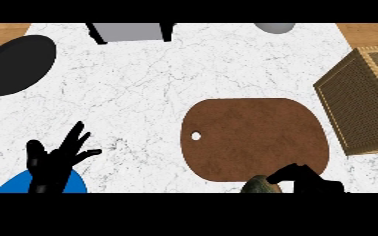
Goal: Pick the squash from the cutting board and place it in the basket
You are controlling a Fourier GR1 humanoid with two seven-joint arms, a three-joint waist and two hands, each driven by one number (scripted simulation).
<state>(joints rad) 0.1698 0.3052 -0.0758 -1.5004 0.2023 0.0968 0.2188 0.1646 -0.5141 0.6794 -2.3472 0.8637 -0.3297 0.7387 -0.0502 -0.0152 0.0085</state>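
Your right hand (pixel 306 180) is curled round the dull green squash (pixel 258 185) — the woven wicker basket (pixel 354 105) lies ahead-right of it; the left hand (pixel 55 162) rests spread.

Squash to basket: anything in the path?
Nothing visible. The right robot hand curls round the squash at the cutting board's near edge; only bare board and counter lie before the basket, right.

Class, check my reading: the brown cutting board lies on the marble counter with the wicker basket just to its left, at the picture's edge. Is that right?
Not quite. The head view shows the basket to the right of the cutting board, at the picture's right edge. The rest holds: the brown board lies on the marble counter.
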